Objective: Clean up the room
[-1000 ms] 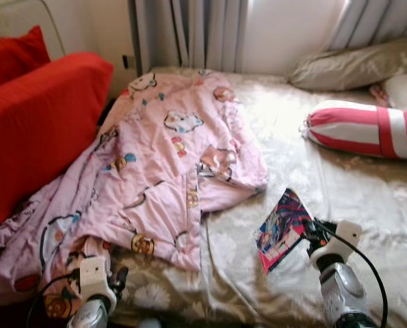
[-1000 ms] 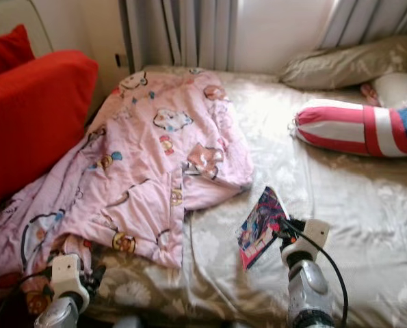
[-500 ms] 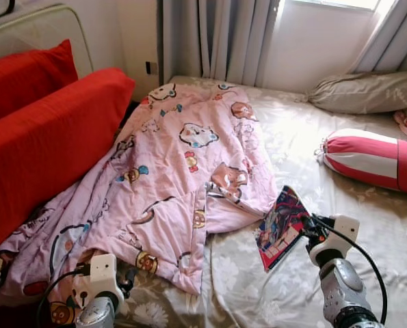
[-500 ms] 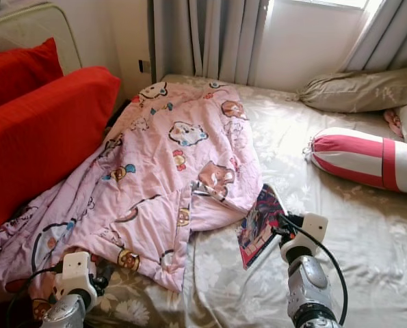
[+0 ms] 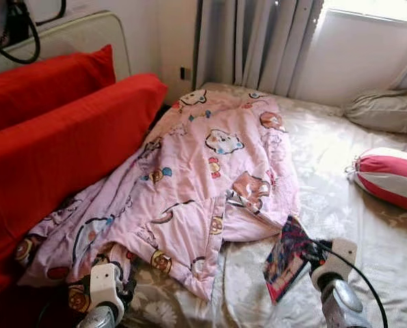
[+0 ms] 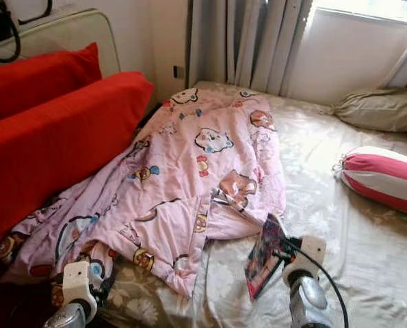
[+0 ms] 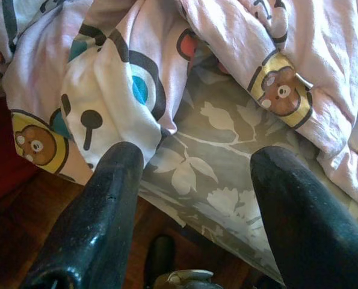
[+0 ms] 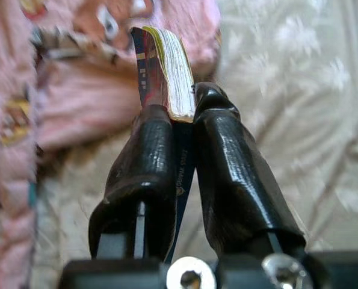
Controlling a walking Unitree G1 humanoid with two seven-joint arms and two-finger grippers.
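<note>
- Right claw (image 8: pixel 182 120): fingers clamped on a book (image 5: pixel 286 257), held on edge above the bed (image 5: pixel 388 239), pink quilt (image 5: pixel 210 178) just beyond it.
- Left claw (image 7: pixel 194 180): fingers spread wide, holding nothing, at the bed's near edge, quilt hem just ahead.

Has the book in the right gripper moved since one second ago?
Yes. The book in the right gripper went left, up to the pink quilt's edge.
</note>
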